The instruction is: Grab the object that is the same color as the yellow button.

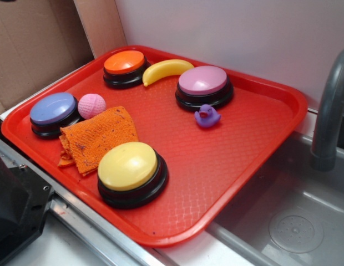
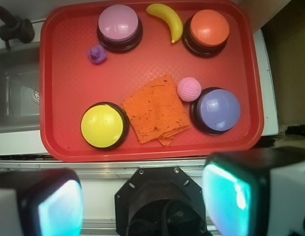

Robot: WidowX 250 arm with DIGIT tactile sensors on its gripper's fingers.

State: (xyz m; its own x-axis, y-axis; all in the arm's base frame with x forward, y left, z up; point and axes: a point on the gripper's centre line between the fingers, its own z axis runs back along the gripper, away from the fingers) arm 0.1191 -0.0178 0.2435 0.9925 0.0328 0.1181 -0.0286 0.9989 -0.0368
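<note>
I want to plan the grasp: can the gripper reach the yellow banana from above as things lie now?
Probably yes. The banana lies uncovered on the red tray, in the gap between the pink button and orange button, which crowd its sides. The gripper is open, short of the tray.

My red tray (image 1: 261, 149) carried the yellow banana (image 1: 166, 70) between the orange button (image 1: 125, 67) and pink button (image 1: 203, 86), well apart from the yellow button (image 1: 131, 172) beside the orange cloth (image 1: 97, 136).
</note>
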